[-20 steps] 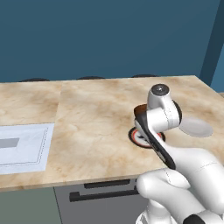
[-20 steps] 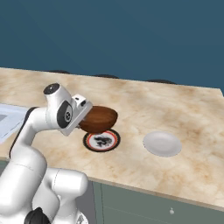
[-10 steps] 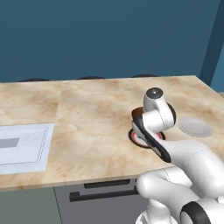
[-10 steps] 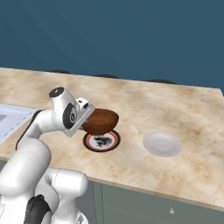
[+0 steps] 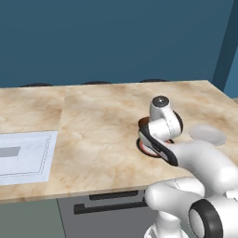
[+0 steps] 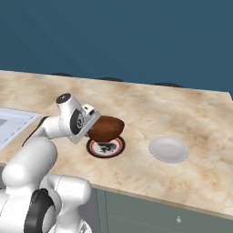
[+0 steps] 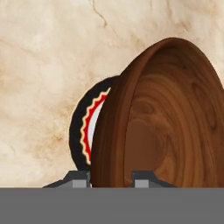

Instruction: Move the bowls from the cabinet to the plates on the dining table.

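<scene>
holding: the gripper [image 7: 111,177] was closed on the rim of the dark reddish-brown wooden bowl [image 6: 105,129], one finger tip inside the rim and one outside, as seen in the hand view
bowl position: it hung just above the plate [image 6: 106,147], over that plate's far part in the right base view; whether its underside touched the plate could not be told
bowl attitude: tilted, its rounded outside facing away from the hand in the right base view and its hollow inside facing the hand camera
bowl look: glossy wood grain, with a flat darker patch at the bottom of the hollow
plate: flat on the dining table [image 6: 195,113], black outer edge, red-orange zigzag ring, white band and dark patterned centre; in the hand view the bowl hid most of it and a crescent showed at the left
second dish: a plain pale round plate [image 6: 169,149] lay on the same table, to the right of the patterned plate in the right base view and clearly apart from it
mat: a pale rectangular mat [image 5: 22,155] with a thin dark border line lay on the table well to the left in the left base view
table: beige marble-veined top, grey-green base below its front edge
backdrop: dark blue wall [image 5: 116,42] behind the table
</scene>
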